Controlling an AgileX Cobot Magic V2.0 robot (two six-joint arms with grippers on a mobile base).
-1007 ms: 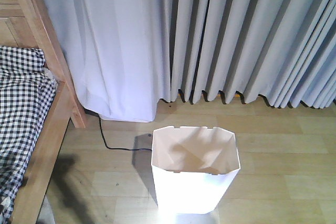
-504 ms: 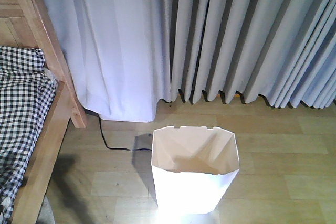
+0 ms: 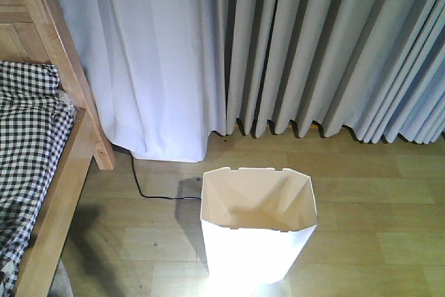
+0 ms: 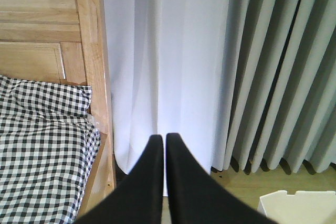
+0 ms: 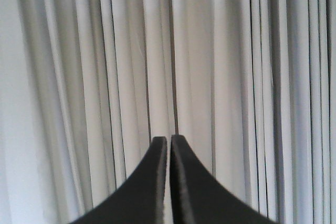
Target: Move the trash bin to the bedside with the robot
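- One bin [image 3: 257, 241] is shown upright on the wooden floor [image 3: 375, 206], low in the front view and slightly right of centre; its near wall is washed out by glare.
- Its rim is seen as a rectangle with cut corners, and the inside appears cream, with folded shadows across the walls.
- Only a corner of the bin's rim [image 4: 299, 203] is visible in the left wrist view, at the lower right.
- To the left of the bin, well apart from it, the bed [image 3: 66, 172] is seen: a light wooden frame with black-and-white checked bedding [image 3: 28, 144] lying over it.
- A black cable [image 3: 149, 189] is seen on the floor between bed and bin, running from under the curtain towards the bin's left side.
- Behind the bin, grey pleated curtains [image 3: 334, 46] hang to the floor; a paler, smoother panel [image 3: 153, 60] is seen beside the bed post.
- The left gripper [image 4: 163, 145] is shown with its two black fingers pressed almost together, only a sliver of gap between them, and nothing held; it is aimed at the pale curtain, with the bed at its left.
- The right gripper [image 5: 169, 145] is likewise closed to a hairline gap with nothing between the fingers, and is aimed at the pleated curtains.
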